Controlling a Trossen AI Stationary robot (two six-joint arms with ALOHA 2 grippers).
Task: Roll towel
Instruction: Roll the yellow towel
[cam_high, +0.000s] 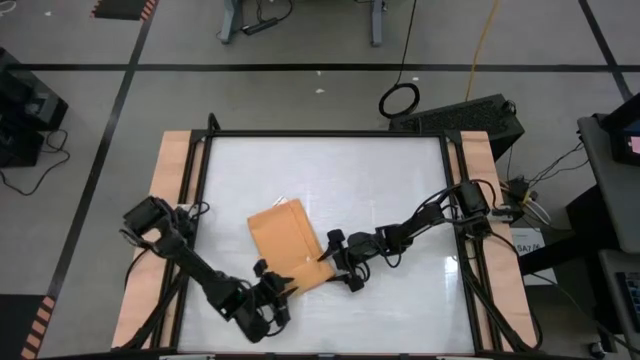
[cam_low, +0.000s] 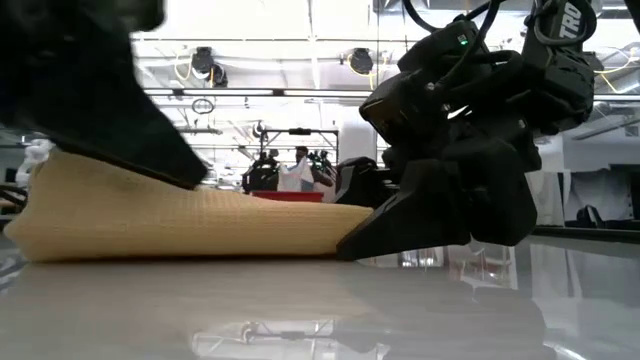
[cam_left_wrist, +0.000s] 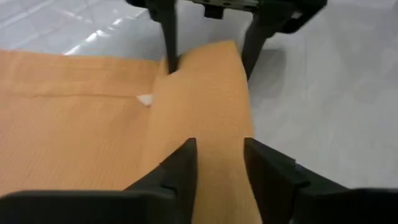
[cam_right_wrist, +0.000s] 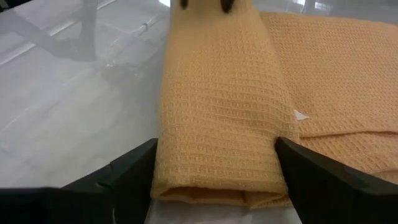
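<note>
Farther from the camera in the low view stands the right gripper (cam_low: 400, 225), its dark fingers low on the white worktop (cam_high: 400, 170) at one end of the towel (cam_high: 290, 245). The towel lies at the near middle of the worktop, with its near edge already turned over into a flat roll.

In the right wrist view the fingers (cam_right_wrist: 127, 171) are spread wide, one on each side of the rolled end, close to it but seemingly not pressing the cloth. The left gripper (cam_high: 272, 290) is at the other end of the same roll. Its fingers (cam_left_wrist: 180, 165) stand partly apart with the folded band between them; whether they really pinch the fabric I cannot tell from this view.

The risk, as I judge it, is that the roll opens again or becomes crooked. This may happen if only one end is held, or if the two arms advance unevenly. The thin cloth could also slide on the smooth worktop instead of turning over.
</note>
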